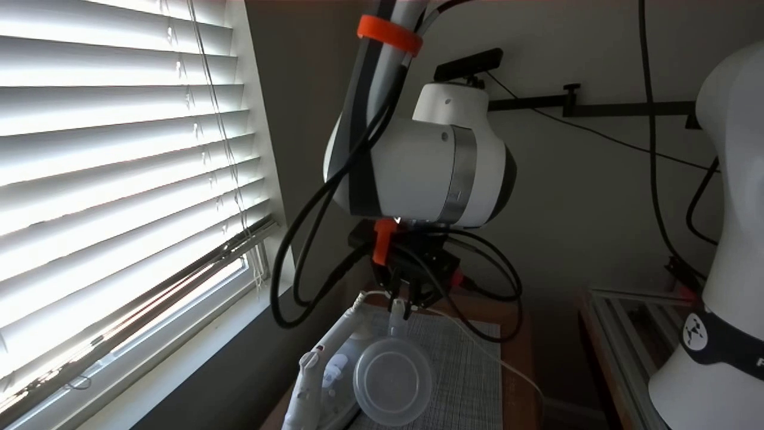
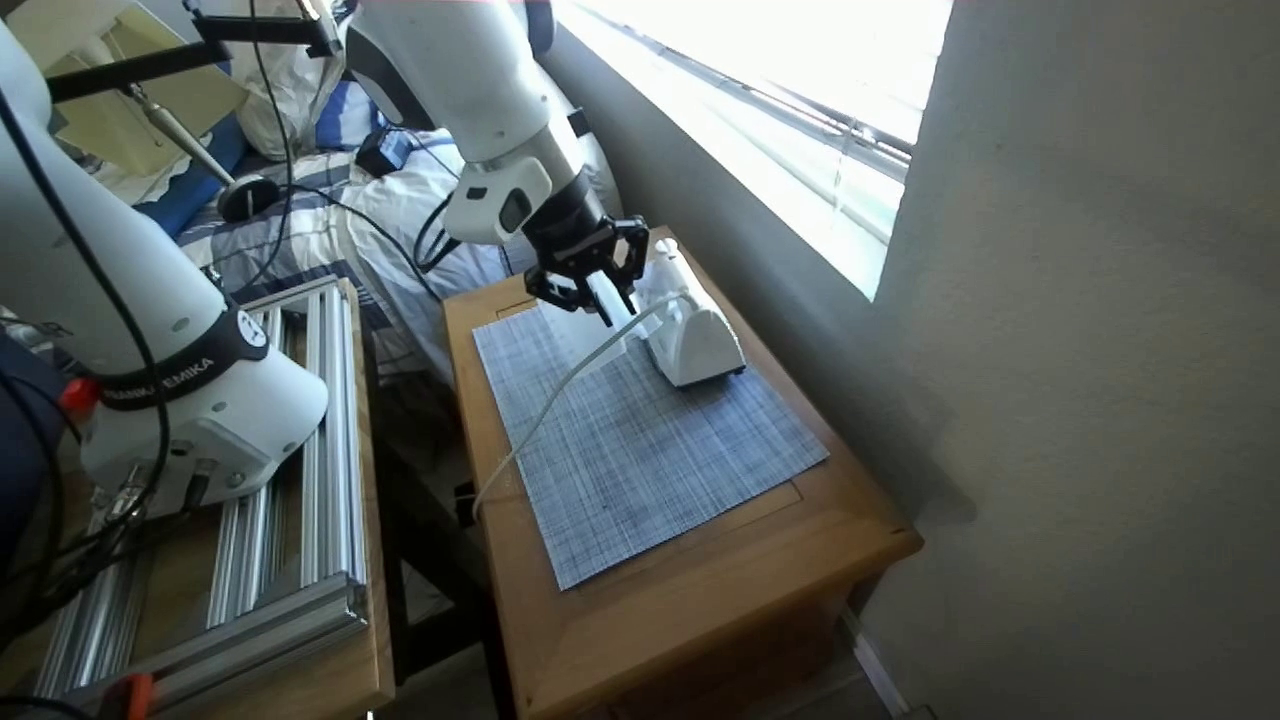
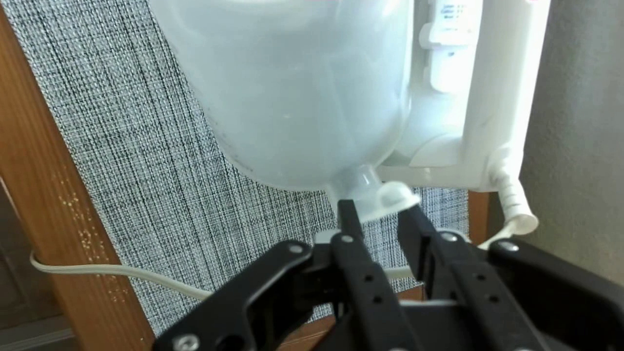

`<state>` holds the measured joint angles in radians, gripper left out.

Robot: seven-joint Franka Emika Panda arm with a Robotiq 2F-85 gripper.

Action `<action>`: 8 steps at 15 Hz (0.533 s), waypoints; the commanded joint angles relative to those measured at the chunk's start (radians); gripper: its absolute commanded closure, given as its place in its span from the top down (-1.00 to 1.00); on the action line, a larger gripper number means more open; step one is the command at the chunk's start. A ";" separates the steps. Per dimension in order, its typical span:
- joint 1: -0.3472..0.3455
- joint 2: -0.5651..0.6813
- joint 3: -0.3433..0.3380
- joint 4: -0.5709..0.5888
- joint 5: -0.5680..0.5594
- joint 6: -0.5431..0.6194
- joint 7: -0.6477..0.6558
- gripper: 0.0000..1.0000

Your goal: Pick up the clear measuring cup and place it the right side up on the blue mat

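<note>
The clear measuring cup [image 3: 292, 97] is see-through and fills the upper middle of the wrist view. Its short handle [image 3: 360, 192] sits between the fingertips of my gripper [image 3: 380, 210], which is shut on it. In an exterior view the cup [image 1: 392, 382] hangs tilted from my gripper [image 1: 399, 306], a round end facing the camera; rim or base, I cannot tell. From behind my gripper [image 2: 612, 300] only a pale part of the cup [image 2: 575, 330] shows. The blue mat [image 2: 650, 460] lies flat beneath, bluish-grey and finely woven. Whether the cup touches it is unclear.
A white corded appliance [image 2: 700, 345] stands on the mat right beside the cup, on the window side. Its cord [image 2: 560, 395] runs across the mat and over the edge of the wooden table [image 2: 700, 640]. A wall with a window [image 1: 119, 149] borders the table.
</note>
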<state>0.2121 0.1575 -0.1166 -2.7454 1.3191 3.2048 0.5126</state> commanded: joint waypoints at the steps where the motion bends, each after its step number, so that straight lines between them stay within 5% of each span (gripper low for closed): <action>1: 0.068 0.004 -0.004 0.000 0.172 0.085 -0.083 -0.87; 8: 0.087 -0.093 0.056 0.003 0.544 0.144 -0.416 -0.87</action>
<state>0.2961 0.1316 -0.0885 -2.7425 1.7110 3.3106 0.2401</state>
